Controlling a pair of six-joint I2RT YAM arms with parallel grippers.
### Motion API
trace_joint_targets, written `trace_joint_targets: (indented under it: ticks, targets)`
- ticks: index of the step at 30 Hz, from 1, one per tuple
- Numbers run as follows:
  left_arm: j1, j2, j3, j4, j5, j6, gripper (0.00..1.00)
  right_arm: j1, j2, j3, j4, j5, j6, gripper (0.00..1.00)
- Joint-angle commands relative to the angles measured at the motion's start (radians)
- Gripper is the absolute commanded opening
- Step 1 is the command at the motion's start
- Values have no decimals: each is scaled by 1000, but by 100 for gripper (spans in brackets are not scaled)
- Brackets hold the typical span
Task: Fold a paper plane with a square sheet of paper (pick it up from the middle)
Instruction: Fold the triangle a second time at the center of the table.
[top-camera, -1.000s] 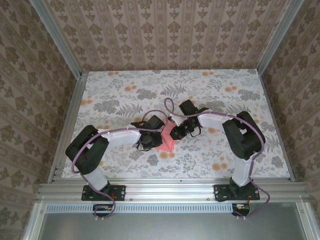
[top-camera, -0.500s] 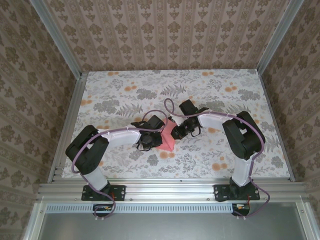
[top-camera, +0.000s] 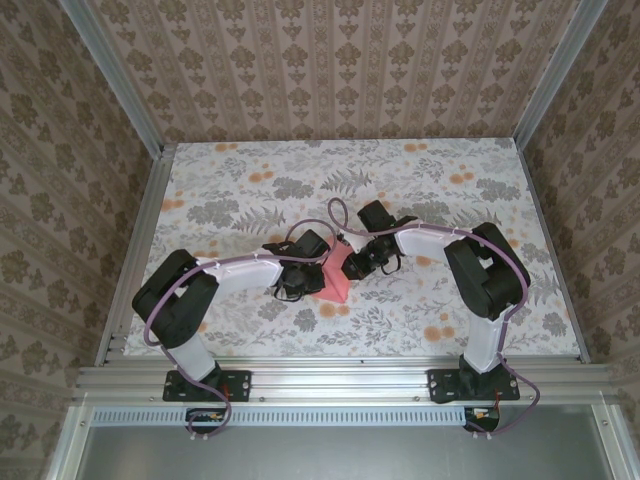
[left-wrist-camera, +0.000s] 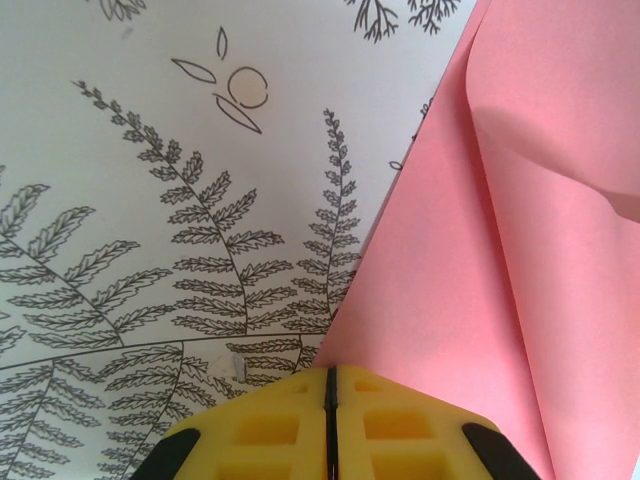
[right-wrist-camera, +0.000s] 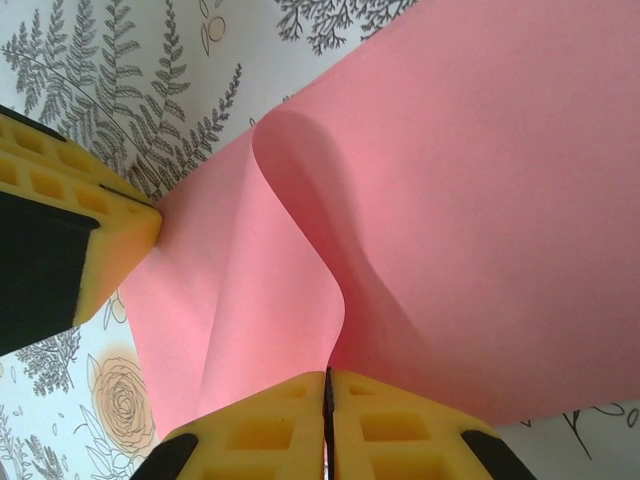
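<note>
A thin salmon-pink square sheet of paper (top-camera: 335, 280) sat near the middle of the desk (top-camera: 450, 200), held between two robot arms that reached in from the near edge. The sheet was plain and partly folded. One flap curled over in a soft, rounded bend rather than a sharp crease, and its lower part lay against the surface. In the overhead view it looked like a small pink wedge between the two black wrists.

The left claw (left-wrist-camera: 330, 385) was clenched, its yellow foam pads pressed together on one corner of the sheet. The right claw (right-wrist-camera: 327, 395) was also clenched, pinching the sheet where the curled flap came down to meet its pads. In the right wrist view, a yellow pad of the left claw touched the sheet's far edge.

The desk was covered in a white pattern of grey fern leaves (left-wrist-camera: 220, 250) and small orange flowers (top-camera: 437, 332). Beige wallpapered walls (top-camera: 330, 70) with a damask pattern enclosed it on three sides, and an aluminium frame (top-camera: 340, 378) ran along the near edge.
</note>
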Motion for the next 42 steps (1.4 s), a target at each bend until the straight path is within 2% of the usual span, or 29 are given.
trace_joint_targets:
  ticks: [1, 11, 21, 26, 42]
  targets:
    - [-7, 61, -27, -101, -23, 22, 10, 7, 0, -26, 17, 36, 16, 10]
    - [-10, 61, -23, -101, -22, 23, 10, 7, 0, -31, 42, 58, 32, 10]
    - [-10, 65, -20, -104, -22, 28, 10, 8, 19, -15, 41, 5, 40, 10]
    - [-10, 63, -19, -108, -24, 27, 10, 7, 39, -4, 5, 61, 29, 10]
    - [-12, 45, 4, -130, -34, 35, 10, 7, 17, -25, 6, 85, 58, 10]
